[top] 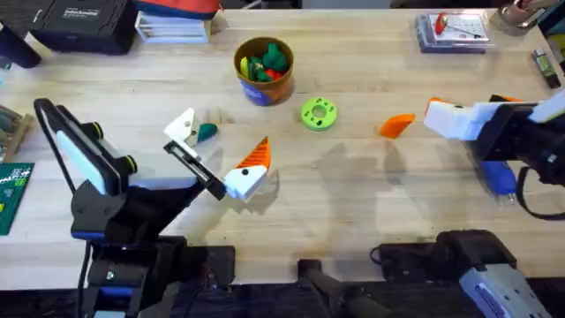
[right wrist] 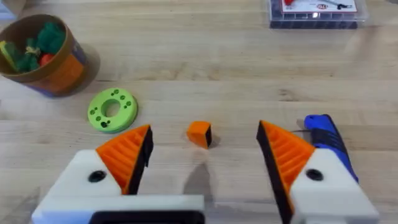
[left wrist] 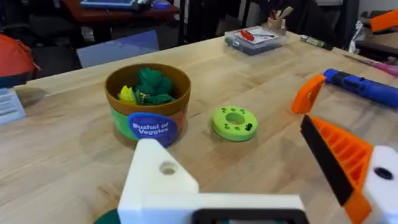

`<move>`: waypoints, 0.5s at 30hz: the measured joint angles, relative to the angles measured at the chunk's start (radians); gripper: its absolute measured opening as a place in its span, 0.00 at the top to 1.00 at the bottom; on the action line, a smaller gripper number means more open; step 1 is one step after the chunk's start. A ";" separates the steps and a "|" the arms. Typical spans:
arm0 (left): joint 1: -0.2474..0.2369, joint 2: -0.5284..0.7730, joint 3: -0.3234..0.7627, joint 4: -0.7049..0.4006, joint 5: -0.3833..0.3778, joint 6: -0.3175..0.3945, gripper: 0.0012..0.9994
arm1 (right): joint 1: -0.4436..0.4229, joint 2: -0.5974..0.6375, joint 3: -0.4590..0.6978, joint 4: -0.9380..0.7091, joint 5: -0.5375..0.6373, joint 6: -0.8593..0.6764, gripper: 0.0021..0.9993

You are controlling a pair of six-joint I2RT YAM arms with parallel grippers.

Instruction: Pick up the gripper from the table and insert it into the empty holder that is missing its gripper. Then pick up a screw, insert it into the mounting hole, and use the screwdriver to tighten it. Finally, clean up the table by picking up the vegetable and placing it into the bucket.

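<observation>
The loose orange gripper (top: 397, 124) lies on the table right of centre, just ahead of my right gripper (top: 431, 117). In the right wrist view that gripper (right wrist: 204, 129) stands open, and the orange piece (right wrist: 199, 134) sits a little beyond its tips. My left gripper (top: 225, 132) is open and carries one orange finger (left wrist: 339, 155) and one bare white holder (left wrist: 158, 180). The teal vegetable (top: 207, 132) lies close beside the holder (top: 181, 126). The blue screwdriver (top: 497, 177) rests by the right arm. The bucket (top: 263, 69) stands at the back centre.
A lime-green disc with holes (top: 319, 114) lies between the bucket and the loose orange piece. A clear box of small parts (top: 452, 31) sits at the back right. A dark case (top: 79, 22) and a circuit board (top: 11, 190) are on the left.
</observation>
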 joint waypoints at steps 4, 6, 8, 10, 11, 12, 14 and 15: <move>0.000 0.000 0.000 -0.001 0.007 0.000 0.01 | 0.000 0.000 0.000 0.000 0.000 0.000 0.01; 0.000 0.000 0.000 -0.001 0.007 0.000 0.01 | 0.000 0.000 0.000 0.000 0.000 0.000 0.01; 0.000 0.000 0.000 -0.001 0.008 0.000 0.01 | 0.000 0.000 0.000 0.000 0.000 0.000 0.01; 0.000 0.000 0.000 -0.001 0.009 0.000 0.01 | 0.000 0.000 0.000 0.000 0.000 0.000 0.01; 0.000 0.000 0.000 -0.001 0.009 0.000 0.01 | 0.000 0.000 0.000 0.000 0.000 0.000 0.01; 0.000 0.000 0.000 -0.001 0.010 0.000 0.01 | 0.000 0.000 0.000 0.000 0.000 0.000 0.01; 0.000 0.000 0.000 -0.001 0.010 0.000 0.01 | 0.000 0.000 0.000 0.000 0.000 0.000 0.01; 0.000 0.000 0.000 -0.001 0.010 0.000 0.01 | 0.000 0.000 0.000 0.000 0.000 0.000 0.01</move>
